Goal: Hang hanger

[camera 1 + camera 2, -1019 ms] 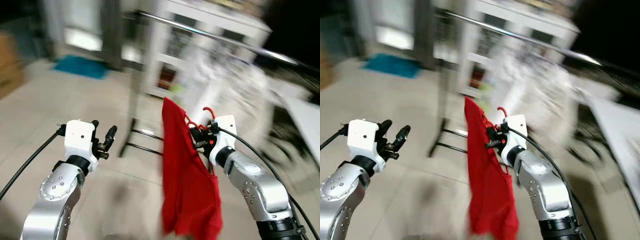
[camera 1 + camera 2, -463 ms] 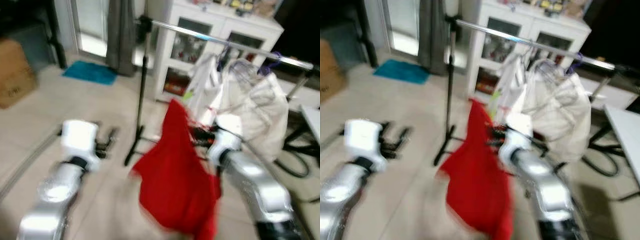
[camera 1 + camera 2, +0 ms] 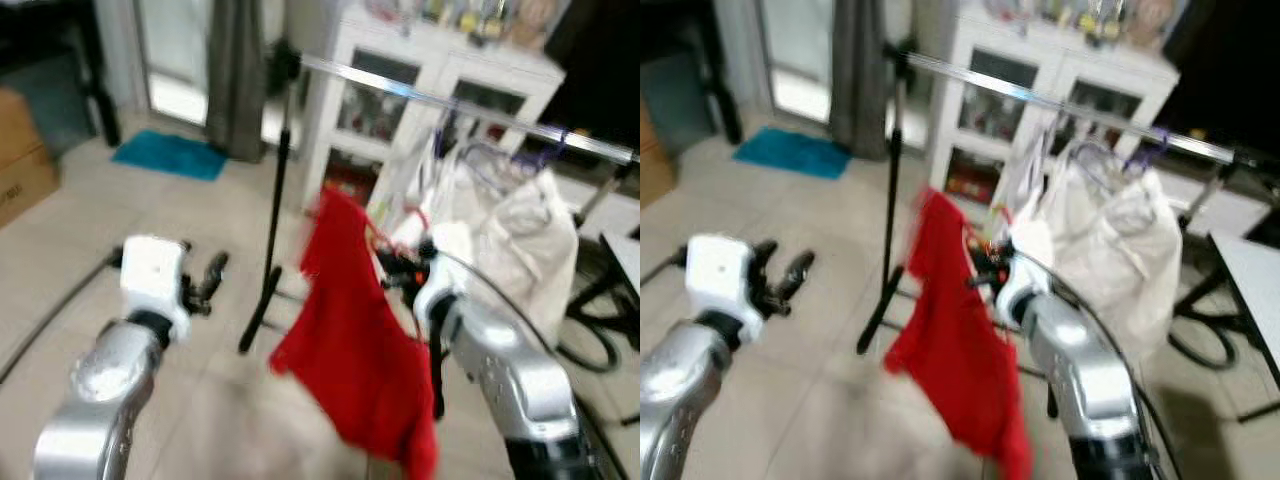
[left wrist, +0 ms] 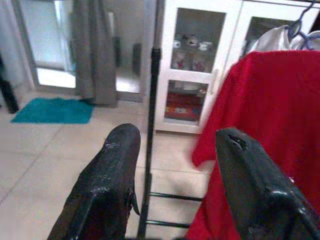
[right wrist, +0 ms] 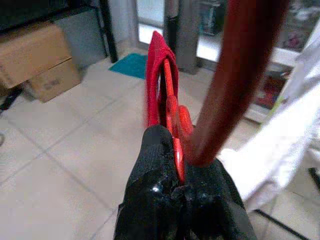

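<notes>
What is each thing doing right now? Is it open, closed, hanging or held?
Right end effector: shut on the red hanger.
Red hanger: held, not on the rail.
Red garment: draped on the hanger, hanging down.
Left end effector: open, empty.
Clothes rail: standing, white clothes hanging on it.
Cabinet doors: closed.

Head views are smearing with motion blur. Daylight is entering from the doorway (image 3: 175, 60) at 11 o'clock. Wrist views are staying sharper, foreground slightly soft.

Silver arms, white wrist blocks, black cables, black-fingered left gripper (image 3: 212, 274)
</notes>
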### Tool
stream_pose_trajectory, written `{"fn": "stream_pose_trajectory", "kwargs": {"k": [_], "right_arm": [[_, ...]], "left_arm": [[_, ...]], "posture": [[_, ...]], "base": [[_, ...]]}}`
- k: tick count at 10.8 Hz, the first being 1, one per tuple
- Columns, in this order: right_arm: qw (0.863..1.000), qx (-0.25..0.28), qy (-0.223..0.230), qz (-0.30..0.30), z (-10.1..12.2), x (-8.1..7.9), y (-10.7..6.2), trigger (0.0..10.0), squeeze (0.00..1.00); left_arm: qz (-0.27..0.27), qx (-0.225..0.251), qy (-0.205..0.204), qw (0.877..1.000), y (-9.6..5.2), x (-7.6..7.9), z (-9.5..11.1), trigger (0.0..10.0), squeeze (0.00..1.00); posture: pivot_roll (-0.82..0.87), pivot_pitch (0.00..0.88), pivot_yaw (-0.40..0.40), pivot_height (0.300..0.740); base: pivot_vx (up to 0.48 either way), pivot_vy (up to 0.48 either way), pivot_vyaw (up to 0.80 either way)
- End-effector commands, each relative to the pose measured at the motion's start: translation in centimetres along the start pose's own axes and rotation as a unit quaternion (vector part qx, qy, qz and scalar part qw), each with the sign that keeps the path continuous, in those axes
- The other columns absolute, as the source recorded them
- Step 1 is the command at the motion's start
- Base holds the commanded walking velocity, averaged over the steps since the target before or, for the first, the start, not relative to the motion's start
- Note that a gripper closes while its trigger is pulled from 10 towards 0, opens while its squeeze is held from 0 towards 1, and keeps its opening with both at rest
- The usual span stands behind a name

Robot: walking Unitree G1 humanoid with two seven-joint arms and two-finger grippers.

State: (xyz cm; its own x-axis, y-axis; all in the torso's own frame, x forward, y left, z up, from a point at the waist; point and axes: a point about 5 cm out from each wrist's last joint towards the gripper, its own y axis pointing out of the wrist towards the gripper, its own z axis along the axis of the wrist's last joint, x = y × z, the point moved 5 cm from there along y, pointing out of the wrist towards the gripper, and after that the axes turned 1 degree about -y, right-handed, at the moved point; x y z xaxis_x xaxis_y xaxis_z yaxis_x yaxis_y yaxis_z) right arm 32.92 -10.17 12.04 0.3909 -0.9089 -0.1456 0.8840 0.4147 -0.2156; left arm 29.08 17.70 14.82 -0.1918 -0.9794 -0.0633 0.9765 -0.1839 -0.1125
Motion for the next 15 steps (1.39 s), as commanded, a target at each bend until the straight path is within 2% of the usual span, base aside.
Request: {"fn": "stream_pose_trajectory", "kwargs": {"k": [1,4,6,8,10,14,15], "right_arm": [[1.000,0.011,-0.008,-0.022,0.8,1.4,-0.5,10.0,0.00],[1.000,0.007,-0.016,-0.017,0.8,1.5,-0.6,10.0,0.00],[1.000,0.012,-0.019,-0.014,1.3,1.4,-0.5,10.0,0.00],[1.000,0.002,-0.014,-0.015,0.4,1.4,-0.6,10.0,0.00],[1.000,0.006,-0.022,-0.009,0.8,1.2,-0.2,10.0,0.00],[0.999,0.009,-0.037,-0.015,1.0,1.4,0.0,10.0,0.00],[0.999,0.008,-0.028,-0.025,0.9,1.7,0.0,10.0,0.00]], "left_arm": [[-0.021,0.005,-0.012,1.000,0.4,1.3,0.4,10.0,0.00],[-0.021,0.008,-0.013,1.000,0.4,1.4,0.5,10.0,0.00],[-0.039,-0.001,-0.003,0.999,0.1,2.0,0.3,10.0,0.00],[-0.034,0.000,-0.002,0.999,0.1,1.6,0.2,10.0,0.00],[-0.060,-0.007,0.008,0.998,0.2,2.5,0.0,10.0,0.00],[-0.069,-0.006,0.020,0.997,0.4,2.6,0.0,10.0,0.00],[-0.081,-0.010,0.026,0.996,0.3,2.9,-0.2,10.0,0.00]], "posture": [[0.10,0.005,-0.147,0.740],[0.10,0.000,-0.160,0.740],[0.10,0.002,-0.152,0.740],[0.12,0.000,-0.166,0.740],[0.11,0.000,-0.147,0.740],[0.13,0.000,-0.150,0.740],[0.13,0.000,-0.138,0.740]], "base": [[0.364,0.000,0.00],[0.366,0.000,0.00],[0.371,0.000,0.00],[0.384,0.000,0.00],[0.386,0.000,0.00],[0.385,0.000,0.00],[0.382,0.000,0.00]]}}
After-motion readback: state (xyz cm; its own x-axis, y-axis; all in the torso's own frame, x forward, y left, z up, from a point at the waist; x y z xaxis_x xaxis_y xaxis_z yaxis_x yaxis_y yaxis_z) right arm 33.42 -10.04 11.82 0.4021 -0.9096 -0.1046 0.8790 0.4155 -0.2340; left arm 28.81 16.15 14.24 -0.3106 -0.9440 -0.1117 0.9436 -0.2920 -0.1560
